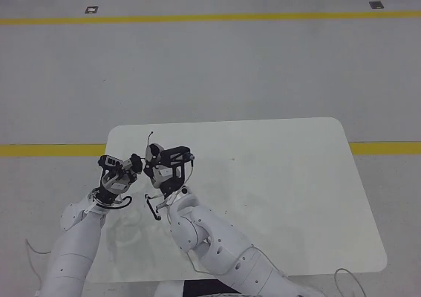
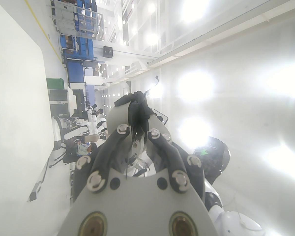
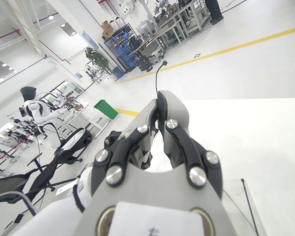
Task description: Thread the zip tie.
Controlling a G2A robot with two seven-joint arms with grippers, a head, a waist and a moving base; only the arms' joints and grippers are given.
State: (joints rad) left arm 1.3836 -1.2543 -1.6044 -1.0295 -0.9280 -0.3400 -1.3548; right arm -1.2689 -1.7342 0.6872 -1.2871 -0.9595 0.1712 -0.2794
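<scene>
Zip tie (image 3: 157,84) is in the right gripper (image 3: 159,99): fingers fully closed, pads pinching the black strap edge-on. The head end pokes well past the fingertips, with the strap nearly straight and a slight bend just under the head. The rest of the strap runs back between the pads toward the palm; past that it's hidden.

Left gripper (image 2: 135,99) is closed too, fingers pressed together with no gap at the tips. A thin black strap sits between its pads and trails back toward its palm. Beyond its fingertips a curved piece of strap with a small head sticks out. It looks like the same zip tie, but I can't tell for sure from the wrist view.

Top view: both grippers are up over the table (image 1: 292,223), tips facing each other. They look just about touching, but I can't tell if there's real contact. The left gripper sits just beside the right gripper's fingertips, on the robot's left. The strap end stands out past the right gripper on the side away from the robot.

A thin black strip (image 3: 249,205) shows against the table back beside the right gripper's palm, well apart from its fingers. Too thin to tell what it is.
</scene>
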